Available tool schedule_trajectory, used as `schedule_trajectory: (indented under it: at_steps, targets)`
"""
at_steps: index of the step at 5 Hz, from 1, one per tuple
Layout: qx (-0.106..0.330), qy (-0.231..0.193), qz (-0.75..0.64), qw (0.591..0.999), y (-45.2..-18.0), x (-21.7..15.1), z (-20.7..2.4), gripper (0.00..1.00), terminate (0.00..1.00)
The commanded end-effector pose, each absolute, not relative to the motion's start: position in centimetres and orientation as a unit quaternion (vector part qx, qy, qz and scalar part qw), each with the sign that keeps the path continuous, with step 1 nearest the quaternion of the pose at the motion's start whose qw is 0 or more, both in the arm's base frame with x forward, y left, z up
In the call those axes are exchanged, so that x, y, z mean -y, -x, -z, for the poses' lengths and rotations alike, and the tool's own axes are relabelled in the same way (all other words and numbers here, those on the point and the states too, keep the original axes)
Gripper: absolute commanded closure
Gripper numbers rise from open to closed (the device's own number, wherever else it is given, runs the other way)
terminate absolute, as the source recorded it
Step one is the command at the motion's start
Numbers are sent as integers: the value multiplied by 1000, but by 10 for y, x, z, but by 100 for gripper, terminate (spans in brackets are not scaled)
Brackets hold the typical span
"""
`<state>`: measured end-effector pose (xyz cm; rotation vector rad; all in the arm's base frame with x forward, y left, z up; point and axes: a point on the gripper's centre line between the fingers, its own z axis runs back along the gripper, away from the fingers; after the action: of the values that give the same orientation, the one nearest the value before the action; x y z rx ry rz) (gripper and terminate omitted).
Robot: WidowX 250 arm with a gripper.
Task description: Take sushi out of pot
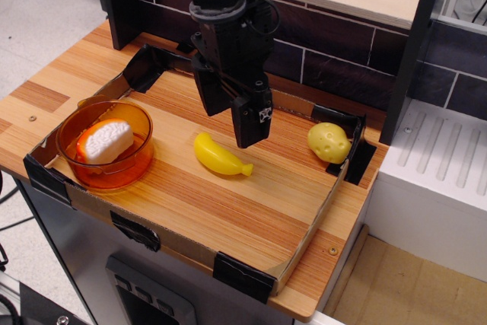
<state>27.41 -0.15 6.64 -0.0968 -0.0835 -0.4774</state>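
The sushi (105,141), a white bumpy block with an orange edge, lies inside the pot (122,173), a round translucent orange bowl at the front left of the wooden table. My gripper (230,116) hangs above the middle of the table, to the right of the pot and well apart from it. Its two black fingers point down with a gap between them and hold nothing.
A yellow toy banana (219,156) lies just below the gripper. A pale yellow potato (329,141) sits at the right by a black corner bracket (358,154). A low cardboard rim (308,237) borders the board. A dark brick wall (342,43) stands behind.
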Motion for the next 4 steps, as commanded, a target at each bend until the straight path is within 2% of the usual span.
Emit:
schedule_trajectory:
  at_steps: [1, 3, 4]
  targets:
    - [41, 48, 236, 970, -274, 2, -66, 0, 0]
    - [75, 52, 223, 970, -267, -49, -107, 0, 0]
    - [89, 50, 213, 972, -260, -82, -110, 0, 0]
